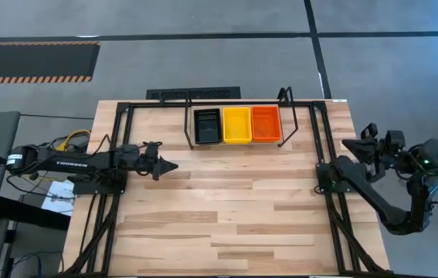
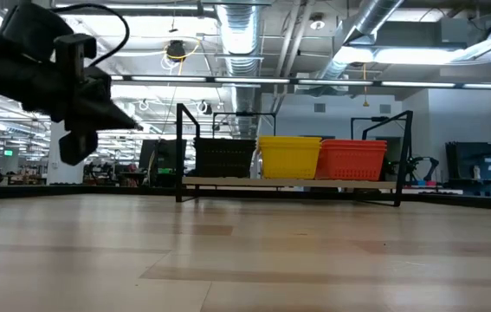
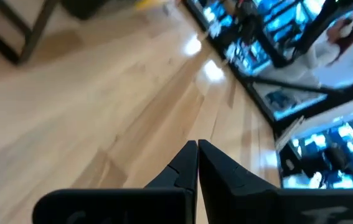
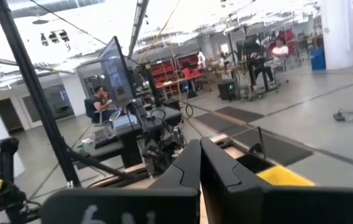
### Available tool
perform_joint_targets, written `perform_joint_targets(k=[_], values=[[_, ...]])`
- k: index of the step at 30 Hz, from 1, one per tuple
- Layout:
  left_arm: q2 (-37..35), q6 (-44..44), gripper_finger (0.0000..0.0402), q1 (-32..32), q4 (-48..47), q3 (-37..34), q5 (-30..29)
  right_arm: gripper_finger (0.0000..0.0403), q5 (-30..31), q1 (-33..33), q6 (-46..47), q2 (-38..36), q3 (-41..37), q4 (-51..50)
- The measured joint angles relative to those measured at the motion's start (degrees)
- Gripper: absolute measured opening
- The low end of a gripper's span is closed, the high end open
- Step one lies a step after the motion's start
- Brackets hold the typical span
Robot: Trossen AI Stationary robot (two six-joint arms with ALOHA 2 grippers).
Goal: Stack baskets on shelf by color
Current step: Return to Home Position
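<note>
On the high view the shelf [image 1: 296, 123] is seen at 12 o'clock on the table [image 1: 226, 208]. Three piles are held in it side by side, each touching the next: the black baskets [image 1: 207, 126] toward 11 o'clock, the yellow baskets [image 1: 236, 124] in the middle and the red-orange baskets [image 1: 266, 123] toward 1 o'clock. The sorting by colour is judged finished, and only the parking of the arms seems to be left.

The left gripper [image 1: 174, 164] is held above the table at 9 o'clock with its fingers pressed together and nothing between them. It is well apart from the shelf, with its tip aimed toward 3 o'clock. The right gripper [image 1: 348, 144] is found at 3 o'clock by the table's edge, likewise closed and empty, on an arm folded back outside the table.

Little risk is judged to remain, but two things could be spoiled. If either arm were swung toward 12 o'clock while folding, an end post could be clipped and the shelf shoved — the piles, merely nested and not fastened, could be tipped or slid out of line. At the left arm's base the loose cables [image 1: 72, 140] could be snagged by a retracting joint — a slow, straight withdrawal would be called for.
</note>
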Motion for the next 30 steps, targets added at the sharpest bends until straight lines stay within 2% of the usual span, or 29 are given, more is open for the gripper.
perform_joint_targets(k=[3, 7, 11, 14, 17, 20, 23, 26, 30], values=[[0.0, 0.4, 0.0, 0.0, -2.3, 0.0, 0.6, 0.0019, -0.1, 0.4, 0.1, 0.0, 0.0, -2.1], [0.0, -2.1, 0.0, 0.0, -3.2, 0.0, -3.1, 0.0018, -0.1, 0.4, -0.1, 0.0, -0.4, -2.7], [-0.1, 2.7, 0.0, 0.0, -2.1, 0.0, -3.1, 0.0022, -0.1, -0.2, -3.6, 0.0, -3.1, -2.7], [-0.1, 6.6, 0.0, 0.0, 0.2, 0.0, -3.1, 0.0024, -0.3, -2.2, -4.5, 0.0, -8.4, 0.4], [-0.1, 11.7, 0.0, 0.0, 4.4, 0.0, -2.9, 0.0024, -4.3, -4.1, -5.9, 0.0, -16.6, 10.5], [-0.1, 17.6, 0.0, 0.0, 9.0, 0.0, -2.7, 0.0023, -10.6, -4.8, -2.9, 0.0, -26.8, 32.0], [-0.1, 22.3, 0.0, 0.0, 11.9, 0.0, -2.7, 0.0023, -10.8, -3.7, 2.8, 0.0, -36.0, 47.7], [-0.1, 24.8, 0.0, 0.0, 13.9, 0.0, -2.7, 0.0023, -9.8, -1.4, 6.1, 0.0, -42.0, 55.9], [-1.2, 27.1, 0.0, 0.0, 14.4, 0.0, -2.7, 0.0023, -8.3, 2.9, 6.7, 0.0, -44.9, 57.5]])
